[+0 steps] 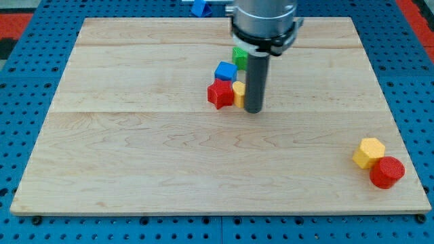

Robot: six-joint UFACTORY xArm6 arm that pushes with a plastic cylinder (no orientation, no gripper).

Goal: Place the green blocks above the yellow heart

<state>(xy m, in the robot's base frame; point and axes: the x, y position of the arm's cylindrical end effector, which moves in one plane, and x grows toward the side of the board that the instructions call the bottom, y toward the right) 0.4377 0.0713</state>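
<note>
Tip: my tip (253, 110) sits on the board just right of centre, in the upper half; rod stands upright under the arm's grey housing (264, 24)
Fingers: none on this rig, a plain rod only, so nothing opens, closes or grips
Green block: green block (239, 55) shows as a small patch just left of the rod, above my tip; mostly hidden by the rod and housing, shape cannot be made out; only one green piece visible to me
Yellow block by tip: yellow block (238, 93) lies at the rod's left side, looks to be touching it; right part hidden, so I cannot confirm a heart shape
Green vs yellow: green lies toward the view's top from this yellow block, w/ the blue piece beside the gap
Blue cube: blue cube (226, 70) sits up-left of the yellow block, near the green one
Red star: red star (220, 93) touches the yellow block's left side
Far pair: yellow hexagon (369, 152) and red cylinder (387, 171) touch each other at the view's bottom right, well apart from my tip
Off board: blue block (199, 7) at the view's top, beyond the wooden board (135, 156)
</note>
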